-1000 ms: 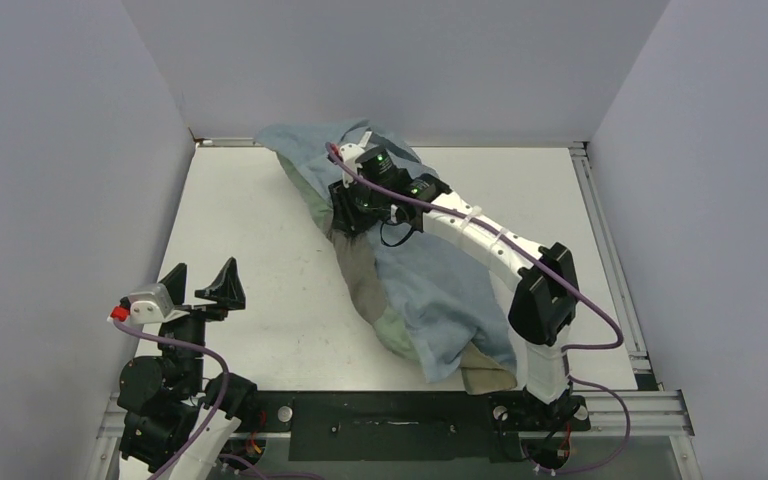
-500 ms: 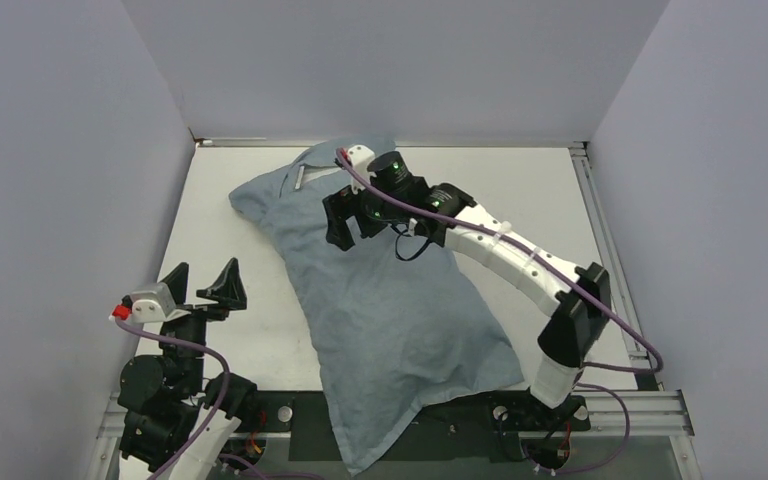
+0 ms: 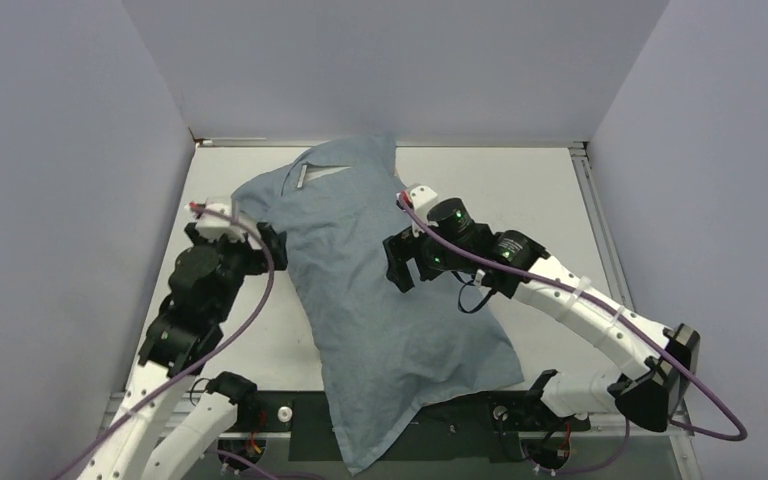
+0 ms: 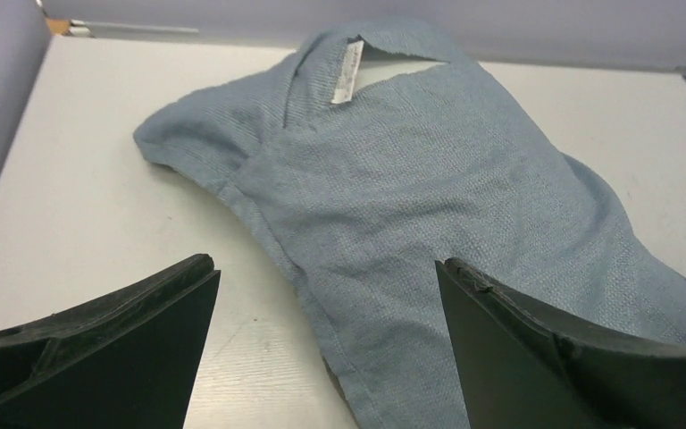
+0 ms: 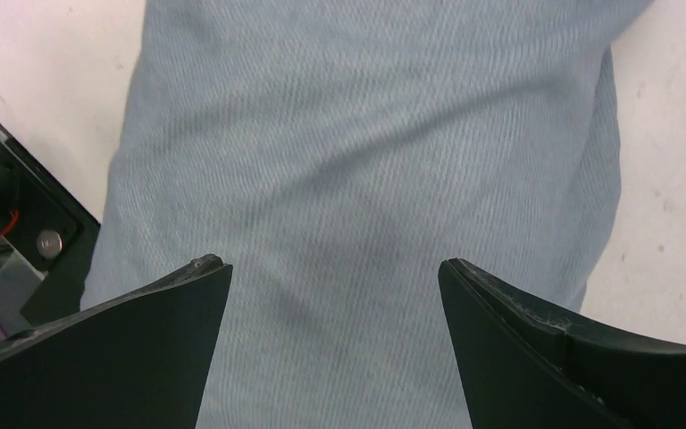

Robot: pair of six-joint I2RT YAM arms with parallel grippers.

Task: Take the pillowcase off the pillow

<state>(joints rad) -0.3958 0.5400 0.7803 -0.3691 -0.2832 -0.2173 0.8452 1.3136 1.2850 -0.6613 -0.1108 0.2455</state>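
**Left hand [image 4: 326,268] and right hand [image 5: 330,264] both spread, nothing held**

From my seat at the controls, both hands show their fingers standing wide apart with only air between them. The left hand sits at the 9 o'clock side of the pillowcase [image 3: 390,310], right at the cloth's edge. Its wrist camera looks along the cloth toward 12 o'clock. I cannot tell whether its fingers touch the fabric. The right hand hangs over the middle of the pillowcase, its arm reaching in from 4 o'clock. Its wrist view is filled with grey-blue weave between the two fingers, and I cannot tell whether it touches either.

The pillowcase lies grey-blue face up on the surface [image 3: 530,190], running from about 12 o'clock down to 6 o'clock. Its near end hangs past the surface's edge, over the black plate between the arm bases. At the 12 o'clock end the cloth opens in a slit with a small white label [image 4: 350,67] beside it. A white patch shows inside the slit, which I take for the surface below; the cloth lies flat, with no pillow in it.
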